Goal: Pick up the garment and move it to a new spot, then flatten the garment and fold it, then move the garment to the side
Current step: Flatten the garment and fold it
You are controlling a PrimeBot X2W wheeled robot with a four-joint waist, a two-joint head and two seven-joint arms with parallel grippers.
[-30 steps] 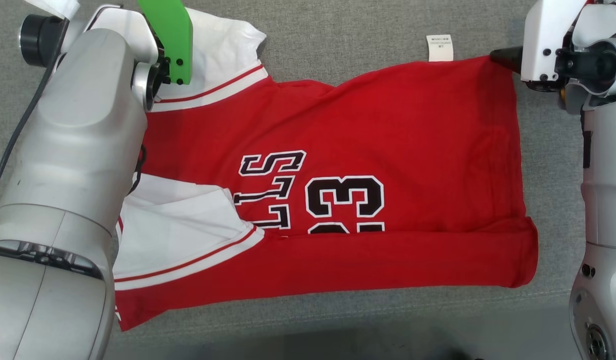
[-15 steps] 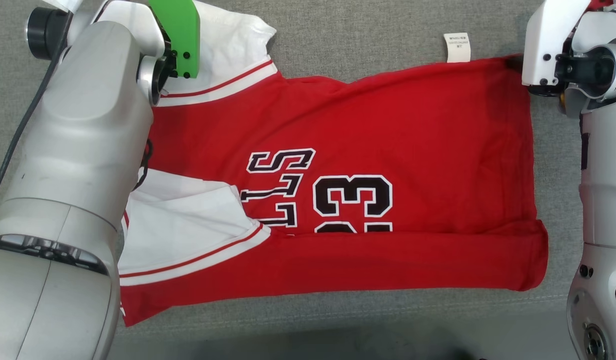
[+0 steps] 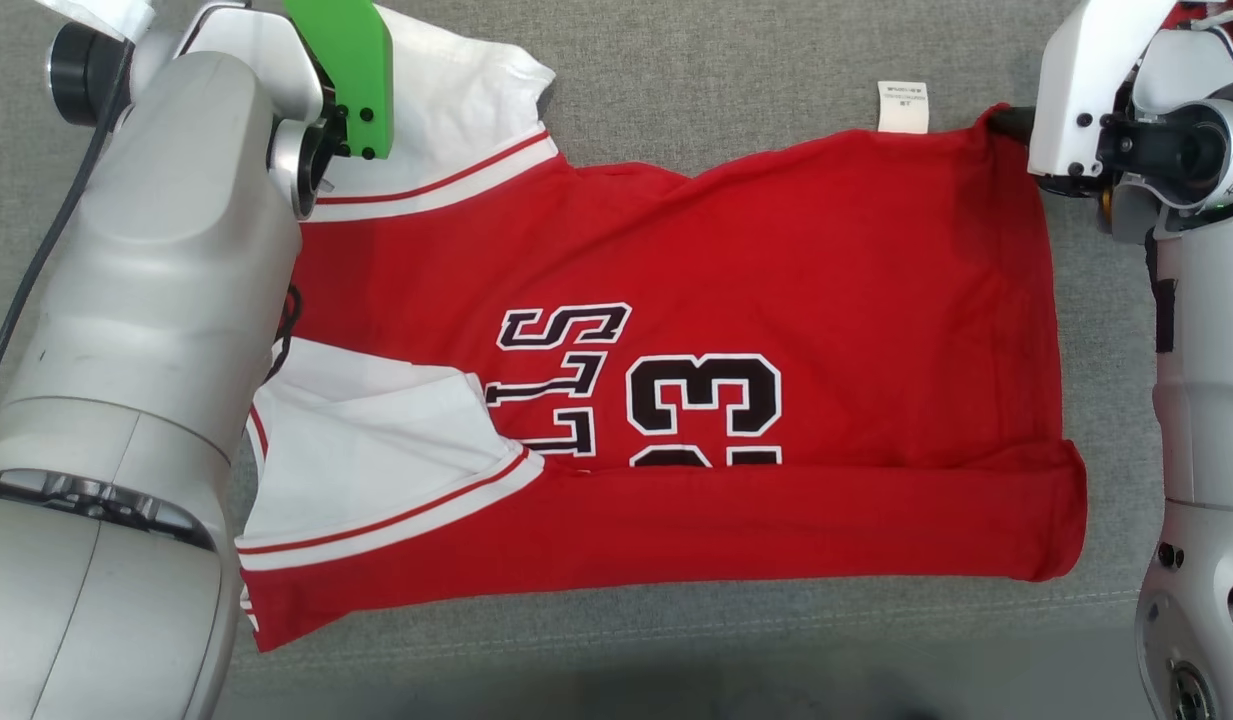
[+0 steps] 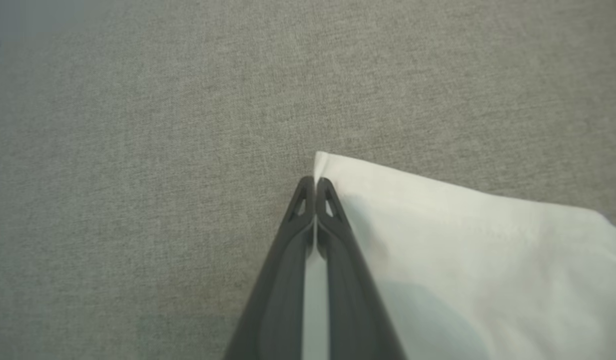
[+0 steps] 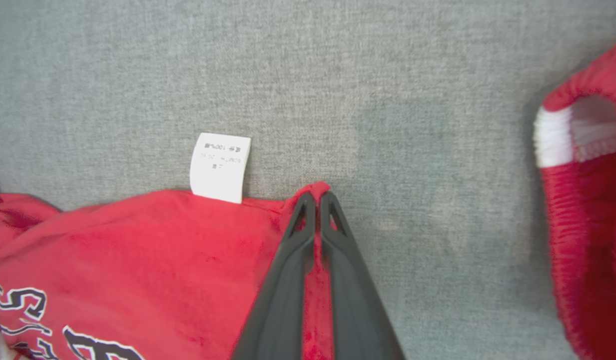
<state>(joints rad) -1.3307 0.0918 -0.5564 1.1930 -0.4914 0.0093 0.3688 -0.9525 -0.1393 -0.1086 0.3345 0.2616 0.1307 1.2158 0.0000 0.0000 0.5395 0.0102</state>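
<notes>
The garment [image 3: 776, 270] is a red jersey with white sleeves and black lettering, spread sideways on the grey cloth surface, its near edge folded over. In the left wrist view my left gripper [image 4: 314, 181] is shut on the corner of a white sleeve [image 4: 462, 260]. My right gripper [image 5: 317, 196] is shut on the far hem corner of the red garment [image 5: 153, 250], beside its white care label [image 5: 220, 167]. The head view shows that same corner pinched at the right gripper [image 3: 998, 120], and the left arm [image 3: 156, 300] covers the garment's left side.
A second red item with a white ribbed band [image 5: 587, 200] lies at the right edge of the right wrist view. The grey cloth surface [image 3: 726, 60] stretches beyond the garment. A seam [image 3: 676, 625] runs along the surface's near side.
My right gripper has closed on the garment's far hem corner, which now rises slightly. The head view shifted a little between frames.
</notes>
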